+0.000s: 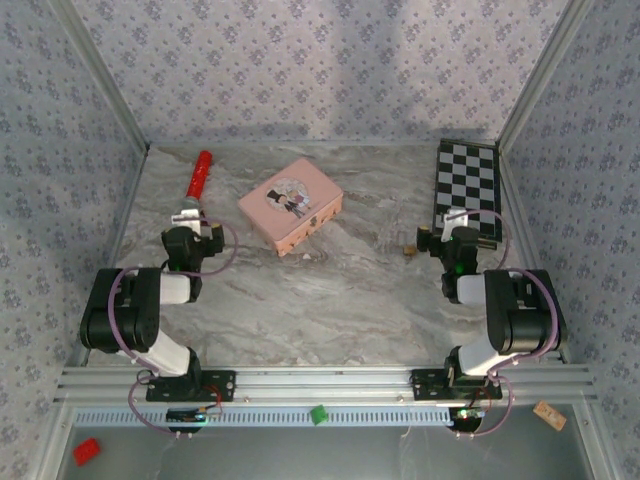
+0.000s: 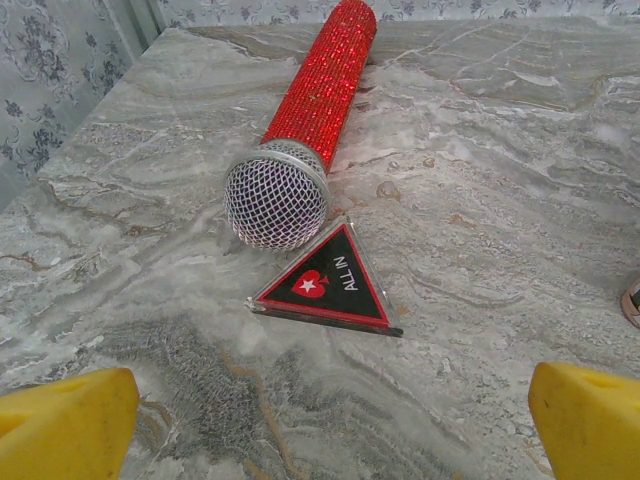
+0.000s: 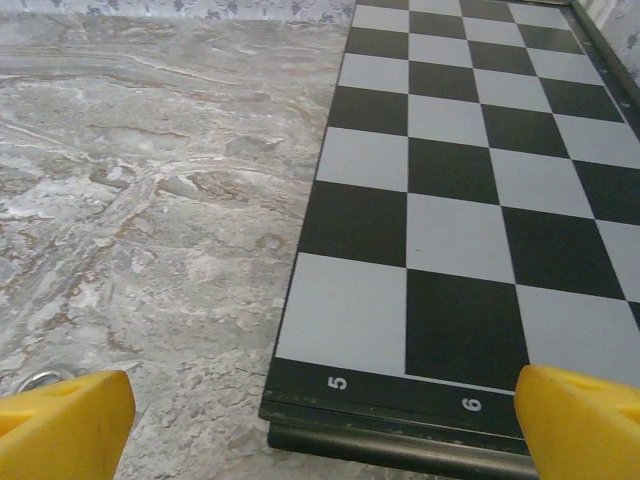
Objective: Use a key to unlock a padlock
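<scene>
Padlock: lies on the bench, just left of the right tool, between the pink tin and the chessboard, far nearer the board.
Left tool: jaws wide, nothing between them; faces a black triangular plaque marked "ALL IN".
Microphone: red, glittery, lying flat, its mesh head just beside the plaque.
Right tool: jaws wide, nothing held; it sits low over the near left corner of the chessboard.
</scene>
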Controlling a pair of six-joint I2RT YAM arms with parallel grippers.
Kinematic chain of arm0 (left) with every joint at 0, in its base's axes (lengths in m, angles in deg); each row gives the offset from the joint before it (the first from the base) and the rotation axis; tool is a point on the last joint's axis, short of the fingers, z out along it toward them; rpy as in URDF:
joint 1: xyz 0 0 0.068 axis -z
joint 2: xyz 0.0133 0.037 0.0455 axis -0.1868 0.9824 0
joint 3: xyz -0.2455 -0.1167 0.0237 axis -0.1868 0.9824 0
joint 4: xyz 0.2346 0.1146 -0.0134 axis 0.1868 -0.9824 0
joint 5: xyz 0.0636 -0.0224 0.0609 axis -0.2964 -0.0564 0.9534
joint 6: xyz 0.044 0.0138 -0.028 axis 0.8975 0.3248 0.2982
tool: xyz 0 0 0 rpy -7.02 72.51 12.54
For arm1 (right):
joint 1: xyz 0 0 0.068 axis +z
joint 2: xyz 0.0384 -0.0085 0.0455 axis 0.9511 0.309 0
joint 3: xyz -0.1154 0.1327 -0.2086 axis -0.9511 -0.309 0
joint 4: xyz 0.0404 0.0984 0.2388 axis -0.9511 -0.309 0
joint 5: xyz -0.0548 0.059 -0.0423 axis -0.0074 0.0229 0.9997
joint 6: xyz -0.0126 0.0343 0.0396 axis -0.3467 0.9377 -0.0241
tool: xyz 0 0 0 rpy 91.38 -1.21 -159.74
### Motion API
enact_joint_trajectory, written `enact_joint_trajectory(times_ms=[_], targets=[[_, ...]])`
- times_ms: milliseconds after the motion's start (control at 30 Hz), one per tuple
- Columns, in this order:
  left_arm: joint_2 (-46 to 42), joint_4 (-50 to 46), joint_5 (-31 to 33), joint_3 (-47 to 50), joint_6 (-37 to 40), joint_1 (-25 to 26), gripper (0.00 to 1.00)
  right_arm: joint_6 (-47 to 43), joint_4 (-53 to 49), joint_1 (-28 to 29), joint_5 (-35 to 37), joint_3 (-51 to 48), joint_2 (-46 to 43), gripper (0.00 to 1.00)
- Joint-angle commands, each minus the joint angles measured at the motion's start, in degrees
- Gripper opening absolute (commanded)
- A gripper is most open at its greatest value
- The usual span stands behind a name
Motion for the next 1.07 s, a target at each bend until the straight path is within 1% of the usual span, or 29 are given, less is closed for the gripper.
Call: enact_joint_trajectory(times_ms=[0, 1033], targets=[[-0.36, -0.15, -1.19, -0.68, -0.89, -0.38, 1.0, 1.27, -0.31, -0.3, 1.58, 0.85, 0.25, 0.99], [-0.35, -0.15, -1.19, -0.68, -0.89, -0.3, 1.0, 1.36, -0.66, -0.48, 1.06, 1.03, 0.16, 0.99]])
